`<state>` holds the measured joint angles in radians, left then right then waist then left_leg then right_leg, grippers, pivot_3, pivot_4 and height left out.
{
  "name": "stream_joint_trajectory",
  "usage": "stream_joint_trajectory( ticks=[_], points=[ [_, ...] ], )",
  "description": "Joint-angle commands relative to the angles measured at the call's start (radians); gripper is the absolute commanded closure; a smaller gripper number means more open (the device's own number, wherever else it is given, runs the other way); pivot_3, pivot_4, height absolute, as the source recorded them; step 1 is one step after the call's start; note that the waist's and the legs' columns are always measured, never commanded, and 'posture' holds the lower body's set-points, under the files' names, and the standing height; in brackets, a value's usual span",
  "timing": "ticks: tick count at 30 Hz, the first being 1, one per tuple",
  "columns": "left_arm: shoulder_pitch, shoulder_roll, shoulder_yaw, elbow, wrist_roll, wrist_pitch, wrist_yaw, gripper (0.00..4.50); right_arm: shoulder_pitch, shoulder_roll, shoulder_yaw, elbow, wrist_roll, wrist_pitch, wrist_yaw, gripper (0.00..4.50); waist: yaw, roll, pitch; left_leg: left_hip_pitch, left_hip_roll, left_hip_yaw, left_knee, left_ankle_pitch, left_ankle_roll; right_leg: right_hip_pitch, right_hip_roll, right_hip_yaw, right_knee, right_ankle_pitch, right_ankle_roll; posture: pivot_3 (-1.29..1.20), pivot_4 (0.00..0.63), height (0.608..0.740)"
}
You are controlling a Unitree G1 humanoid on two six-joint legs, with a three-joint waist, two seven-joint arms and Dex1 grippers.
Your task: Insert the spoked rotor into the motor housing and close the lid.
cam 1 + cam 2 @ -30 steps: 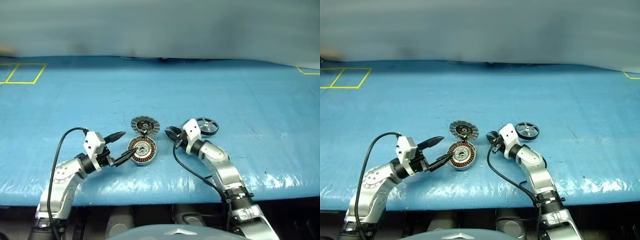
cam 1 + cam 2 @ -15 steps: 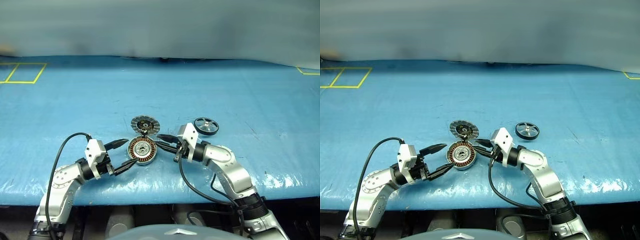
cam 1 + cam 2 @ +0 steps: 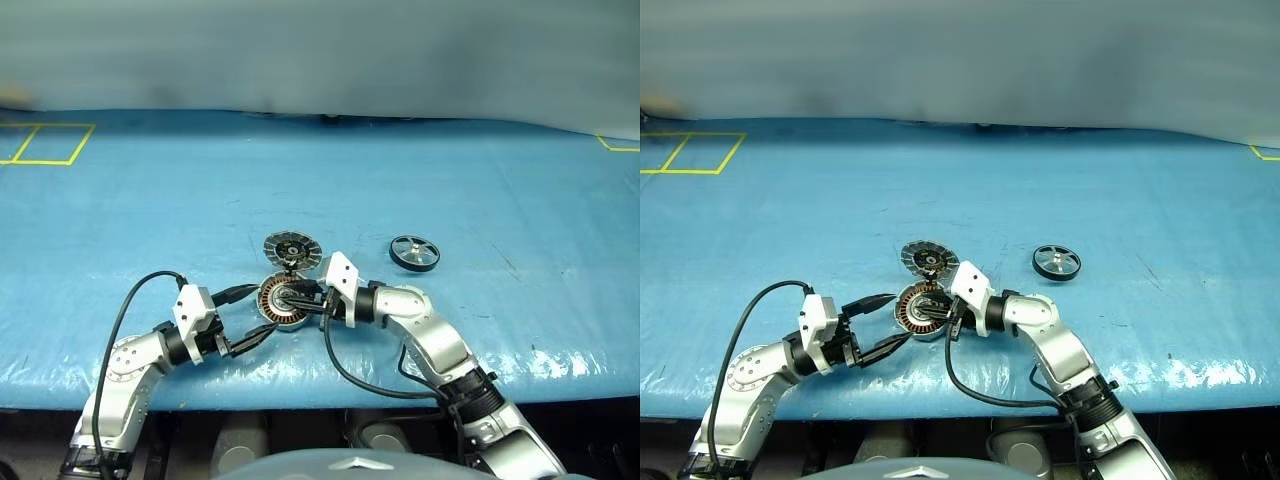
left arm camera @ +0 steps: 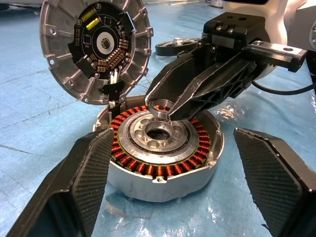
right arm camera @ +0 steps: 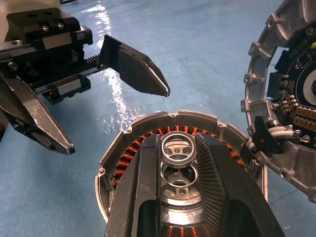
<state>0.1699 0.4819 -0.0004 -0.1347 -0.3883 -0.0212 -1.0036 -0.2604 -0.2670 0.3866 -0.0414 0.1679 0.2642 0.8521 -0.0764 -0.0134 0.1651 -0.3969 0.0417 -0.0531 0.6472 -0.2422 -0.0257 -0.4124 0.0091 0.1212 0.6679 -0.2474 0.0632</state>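
Note:
The motor housing point(image 3: 283, 300), a silver case with copper windings, lies flat on the blue table. Its lid point(image 3: 291, 249) stands open, hinged at the far side, with its segmented face and dark centre showing point(image 4: 94, 44). The spoked rotor point(image 3: 413, 252) lies apart on the table to the right. My right gripper point(image 3: 296, 302) reaches in from the right and is shut on a small thin silvery ring point(image 5: 178, 149), held just above the housing's centre point(image 4: 162, 106). My left gripper point(image 3: 266, 309) is open, its fingers point(image 4: 89, 173) straddling the housing's left side.
Blue sheeting covers the table point(image 3: 480, 190), and its front edge point(image 3: 320, 385) runs just under both arms. Yellow tape squares point(image 3: 45, 145) mark the far left corner. A black cable point(image 3: 340, 370) loops from the right wrist over the near edge.
My right gripper has swung left, from beside the spoked rotor to over the housing's centre. The left gripper has sunk slightly toward the near edge, staying open.

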Motion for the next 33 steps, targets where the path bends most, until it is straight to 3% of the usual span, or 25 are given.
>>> stream_joint_trajectory(
  ticks=[1, 29, 31, 33],
  points=[
    [0.003, 0.006, -0.001, -0.007, 0.012, -0.028, 0.003, 0.37, -0.019, 0.009, 0.004, 0.0, 0.0, -0.025, 0.008, 3.86, 0.001, 0.0, 0.0, 0.0, 0.0, 0.0, 0.0, 0.0, 0.0, 0.0, 0.0, 0.0, 0.0, 0.0, 0.0, 0.0, 0.15, 0.74],
    [-0.005, 0.008, 0.006, 0.011, 0.031, -0.047, 0.015, 0.37, -0.021, 0.023, 0.008, 0.019, -0.001, -0.014, 0.022, 3.86, 0.001, 0.0, 0.0, 0.0, 0.0, 0.0, 0.0, 0.0, 0.0, 0.0, 0.0, 0.0, 0.0, 0.0, 0.001, 0.0, 0.15, 0.74],
    [-0.006, 0.008, 0.006, 0.012, 0.032, -0.048, 0.016, 0.37, -0.018, 0.022, 0.008, 0.016, -0.003, -0.02, 0.024, 3.13, 0.001, 0.0, 0.0, 0.0, 0.0, 0.0, 0.0, 0.0, 0.0, 0.0, 0.0, 0.0, 0.0, 0.0, 0.001, 0.0, 0.15, 0.74],
    [-0.005, 0.007, 0.005, 0.013, 0.033, -0.049, 0.016, 0.37, -0.015, 0.024, 0.006, 0.011, -0.001, -0.031, 0.023, 2.92, 0.0, 0.0, 0.0, 0.0, 0.0, 0.0, 0.0, 0.0, 0.0, 0.0, 0.0, 0.0, 0.0, 0.0, 0.001, 0.0, 0.15, 0.74]
  ],
)
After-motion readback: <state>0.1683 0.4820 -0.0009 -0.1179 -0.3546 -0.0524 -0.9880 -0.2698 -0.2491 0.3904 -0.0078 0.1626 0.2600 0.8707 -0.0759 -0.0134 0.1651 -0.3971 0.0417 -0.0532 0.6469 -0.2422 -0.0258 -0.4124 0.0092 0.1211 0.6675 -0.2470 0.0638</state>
